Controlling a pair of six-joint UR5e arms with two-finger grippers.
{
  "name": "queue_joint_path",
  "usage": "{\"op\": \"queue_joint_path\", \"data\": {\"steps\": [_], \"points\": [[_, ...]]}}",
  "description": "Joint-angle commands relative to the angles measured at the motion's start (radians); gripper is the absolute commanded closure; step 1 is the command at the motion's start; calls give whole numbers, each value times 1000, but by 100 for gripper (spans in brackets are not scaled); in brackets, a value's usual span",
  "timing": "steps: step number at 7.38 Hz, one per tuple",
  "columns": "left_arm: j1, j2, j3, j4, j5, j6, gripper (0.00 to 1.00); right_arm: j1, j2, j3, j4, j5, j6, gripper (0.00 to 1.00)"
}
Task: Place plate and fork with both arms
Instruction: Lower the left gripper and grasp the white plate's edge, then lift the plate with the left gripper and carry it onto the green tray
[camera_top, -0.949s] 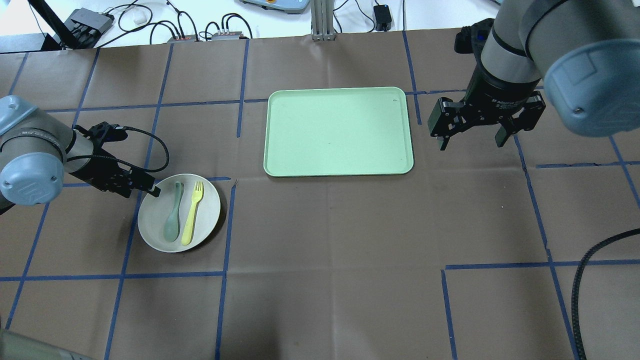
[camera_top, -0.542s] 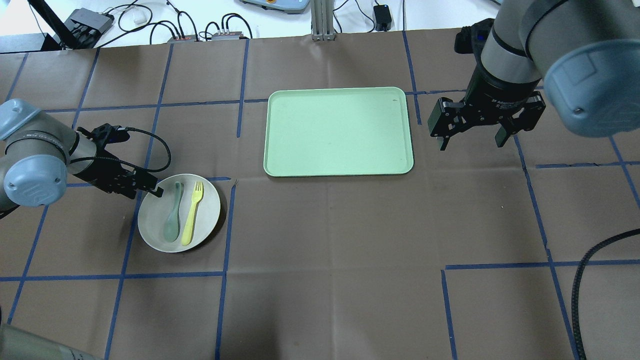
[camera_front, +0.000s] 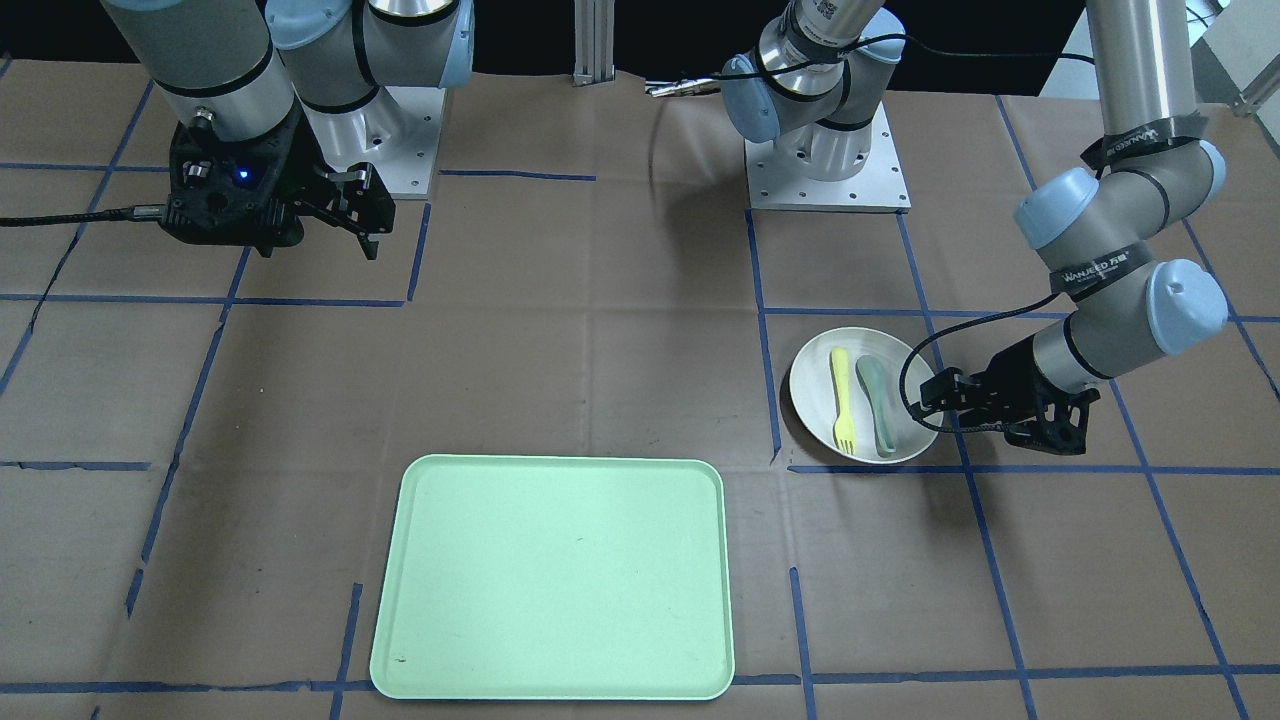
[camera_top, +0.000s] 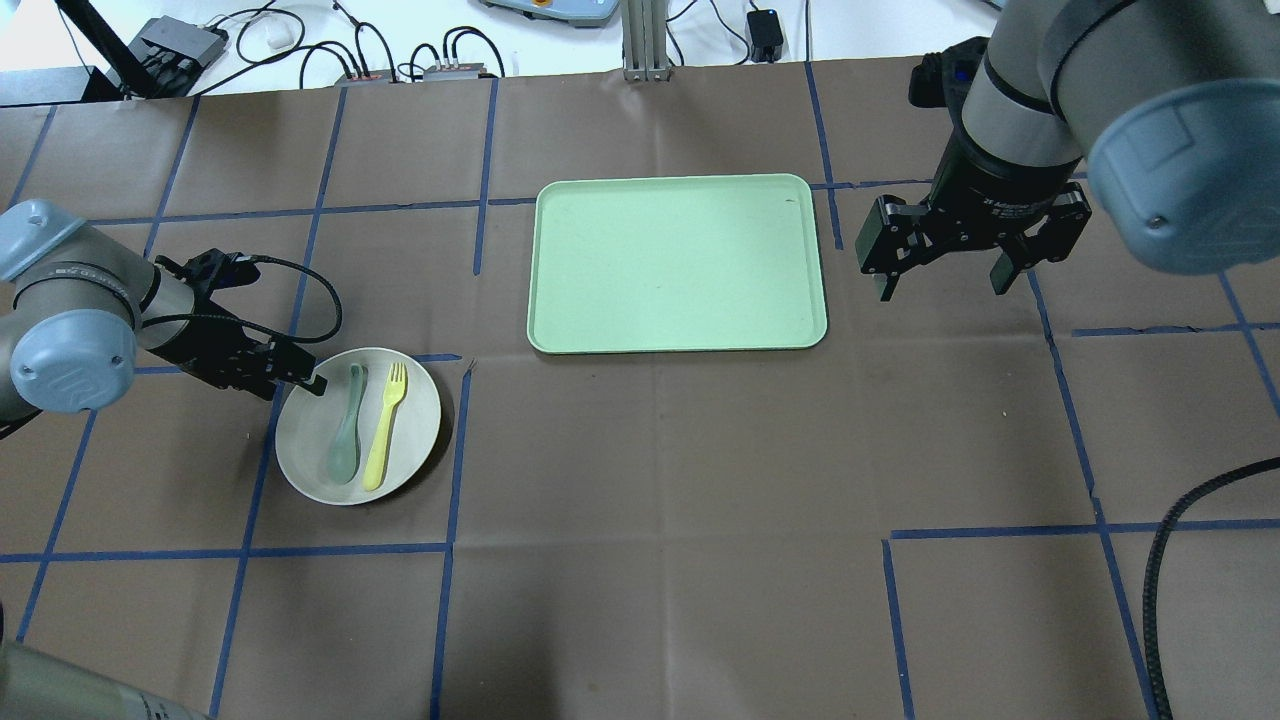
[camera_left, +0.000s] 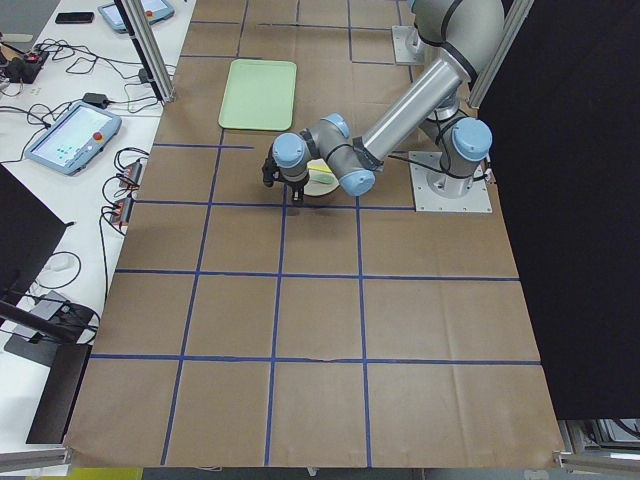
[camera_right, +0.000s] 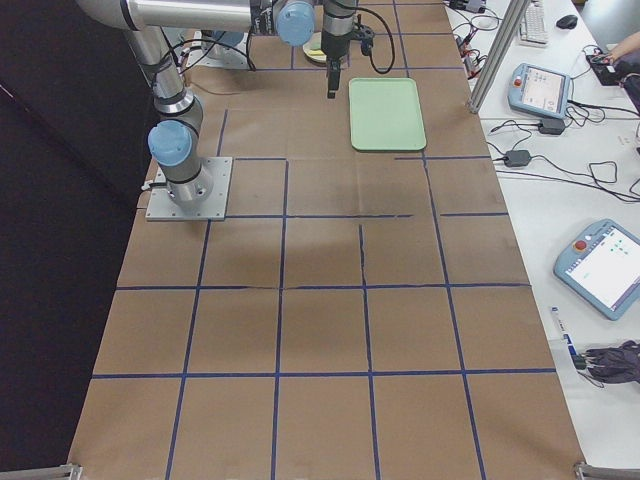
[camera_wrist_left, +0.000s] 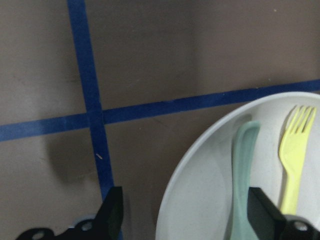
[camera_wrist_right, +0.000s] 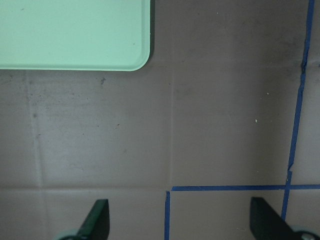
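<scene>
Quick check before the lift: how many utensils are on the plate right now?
2. The yellow fork lies on the plate, on the side toward the tray. The grey-green spoon lies beside it, nearer the left claw. Nothing seems hidden.

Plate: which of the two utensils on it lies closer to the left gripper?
The grey-green spoon. It lies on the side of the plate toward the left gripper; the yellow fork lies beyond it, farther away.
</scene>
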Motion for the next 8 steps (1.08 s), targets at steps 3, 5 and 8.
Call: {"op": "queue_joint_path", "data": {"steps": [3,5,8], "points": [[8,-3,-5,-4,3,0,72,0,0,0,0,0,0,0],[8,-5,-5,-8,0,1,95,0,0,0,0,0,0,0],[0,15,-3,-11,-3,1,100,0,0,0,0,0,0,0]]}}
